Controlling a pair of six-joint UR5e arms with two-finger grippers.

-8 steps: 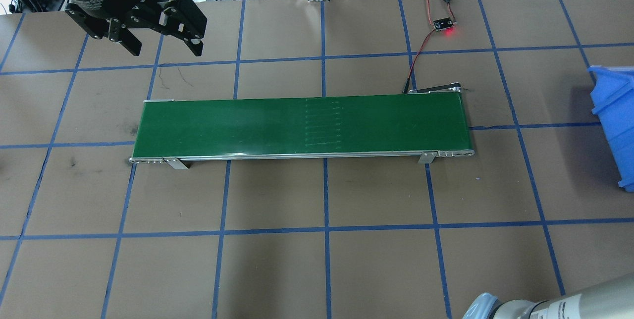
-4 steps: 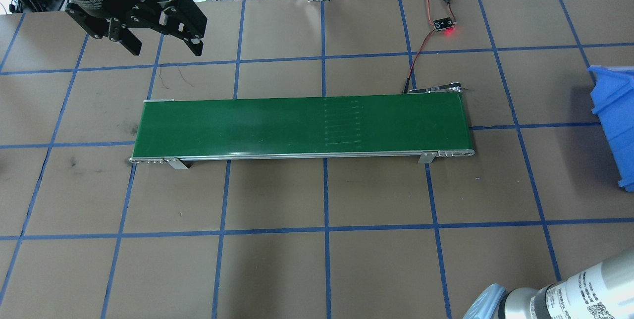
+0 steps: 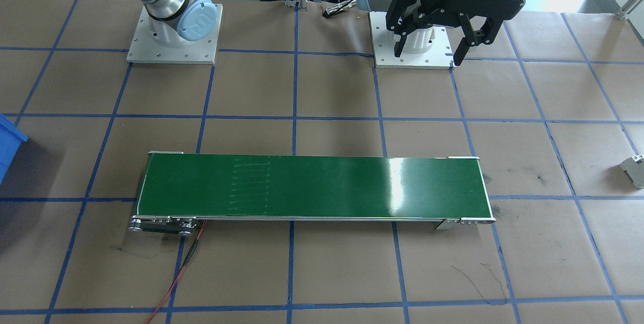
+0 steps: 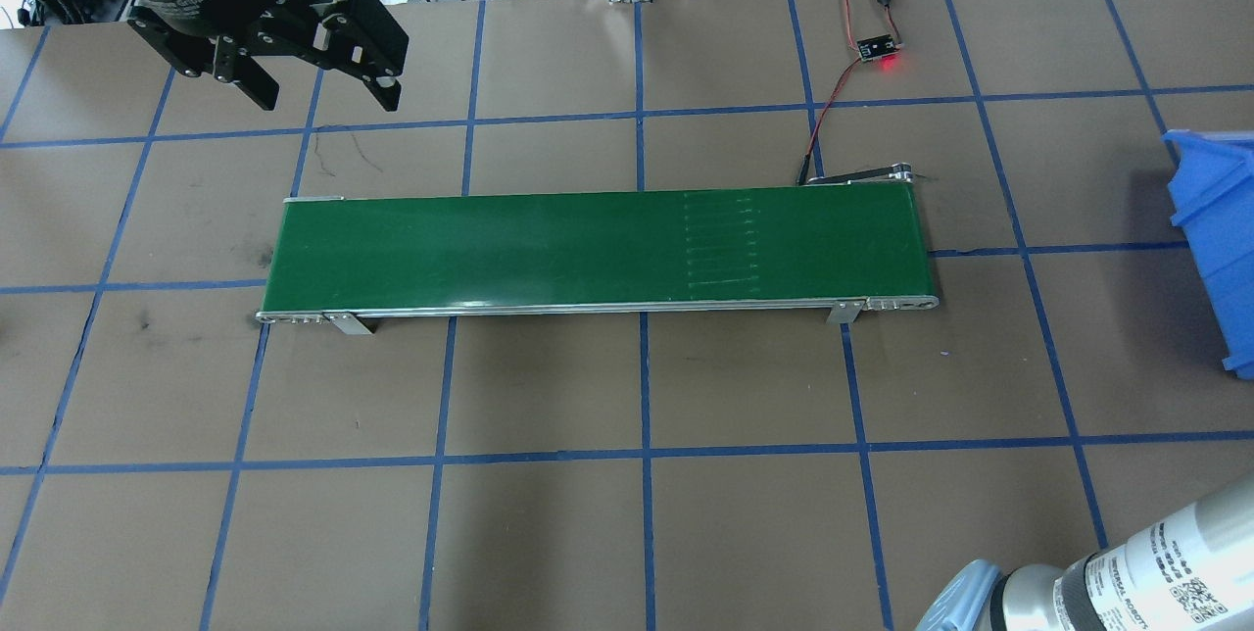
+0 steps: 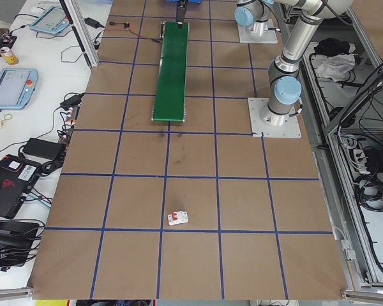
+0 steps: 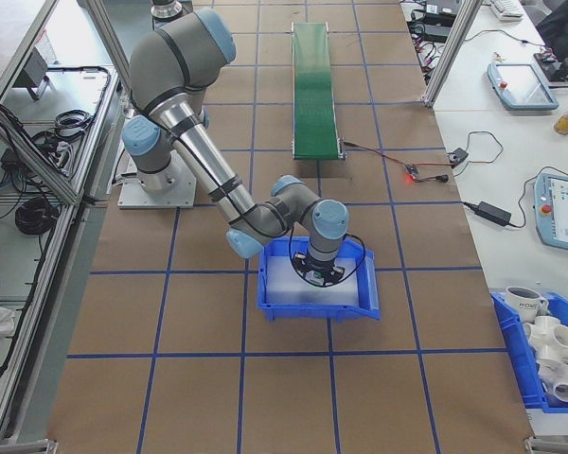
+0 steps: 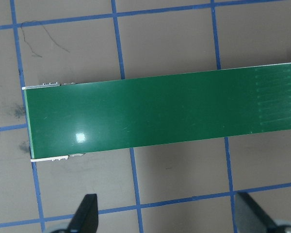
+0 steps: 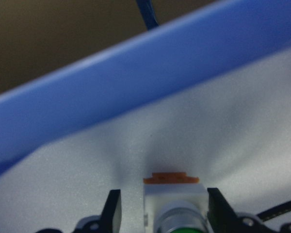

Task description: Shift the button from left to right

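Observation:
The button (image 8: 174, 194), a green cap on a silver-white body with an orange base, shows only in the right wrist view. It rests on the pale floor of the blue bin (image 6: 312, 310). My right gripper (image 8: 165, 213) reaches down into that bin (image 8: 136, 82) and is open. Its fingers stand either side of the button, with a gap visible on the left side. My left gripper (image 4: 328, 102) hangs open and empty above the table, over the left half of the green conveyor belt (image 4: 588, 249).
The belt (image 3: 312, 188) carries nothing. A small board with a red light (image 4: 879, 48) and its wires lie behind the belt, near its right end. A grey blocky component (image 3: 635, 168) sits on the table far out on my left side.
The seam mark on the belt has travelled to the right. My right arm's elbow has shifted in the overhead view's lower right corner. The left gripper has stayed put.

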